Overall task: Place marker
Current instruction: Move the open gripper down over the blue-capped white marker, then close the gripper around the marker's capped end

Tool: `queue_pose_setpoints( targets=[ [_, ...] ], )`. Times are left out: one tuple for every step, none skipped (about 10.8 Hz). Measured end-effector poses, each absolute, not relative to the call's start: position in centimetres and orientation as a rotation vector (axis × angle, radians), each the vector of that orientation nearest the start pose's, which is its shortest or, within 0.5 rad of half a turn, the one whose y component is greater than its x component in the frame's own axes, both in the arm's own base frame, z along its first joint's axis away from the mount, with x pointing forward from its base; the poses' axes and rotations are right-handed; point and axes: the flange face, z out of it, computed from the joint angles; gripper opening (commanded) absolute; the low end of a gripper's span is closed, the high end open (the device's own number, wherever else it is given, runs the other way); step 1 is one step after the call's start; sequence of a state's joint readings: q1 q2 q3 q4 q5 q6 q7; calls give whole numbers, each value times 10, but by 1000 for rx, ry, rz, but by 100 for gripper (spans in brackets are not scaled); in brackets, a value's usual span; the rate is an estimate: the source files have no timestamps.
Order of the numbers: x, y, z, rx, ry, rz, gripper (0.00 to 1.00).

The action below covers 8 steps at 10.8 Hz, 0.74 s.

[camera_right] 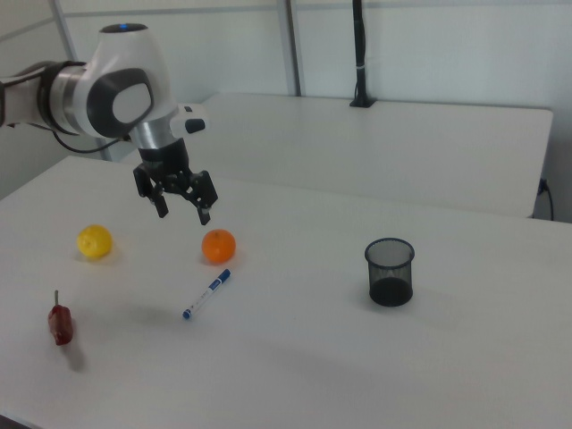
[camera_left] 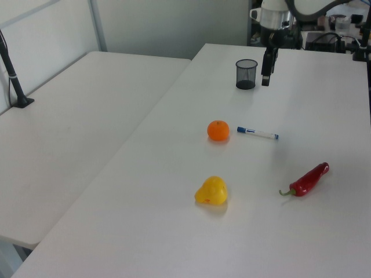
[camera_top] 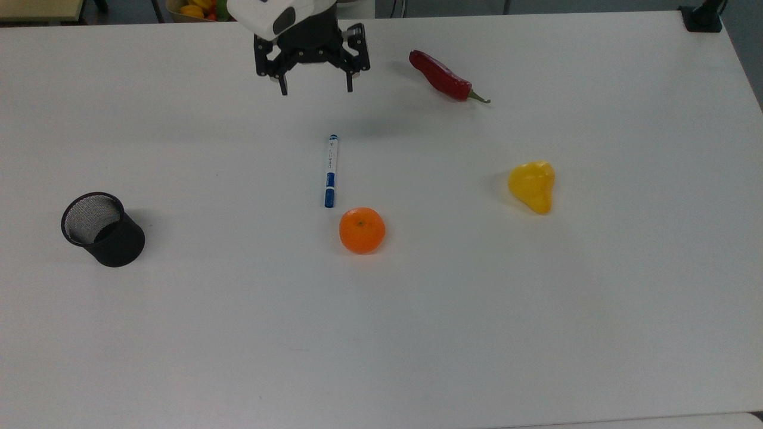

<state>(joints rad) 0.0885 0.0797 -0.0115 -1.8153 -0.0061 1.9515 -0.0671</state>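
Claw [camera_top: 315, 91] hangs empty, fingers spread wide, at the top view's 12 o'clock from the slim white blue-capped marker [camera_top: 330, 171] lying on the white counter [camera_top: 417, 310]. I judge it light, stiff, slippery; I'd pinch mid-barrel.

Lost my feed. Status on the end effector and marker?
End effector open, empty, above table. Marker flat on table, untouched. Orange close by its capped end.
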Motion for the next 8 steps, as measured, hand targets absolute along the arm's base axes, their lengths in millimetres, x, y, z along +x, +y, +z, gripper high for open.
queue_pose_setpoints(
  targets=[
    [596,43,483,-3147,-230,-98,100],
    [602,41,471,-3151,-227,-102,100],
    [608,40,460,-3155,-228,-117,100],
    [612,40,448,-3160,-224,-134,100],
    [615,40,435,-3169,-211,-142,96],
    [618,39,421,-3181,-187,-145,95],
    [620,39,408,-3194,-182,-152,92],
    [622,39,399,-3198,-184,-148,90]
  ],
)
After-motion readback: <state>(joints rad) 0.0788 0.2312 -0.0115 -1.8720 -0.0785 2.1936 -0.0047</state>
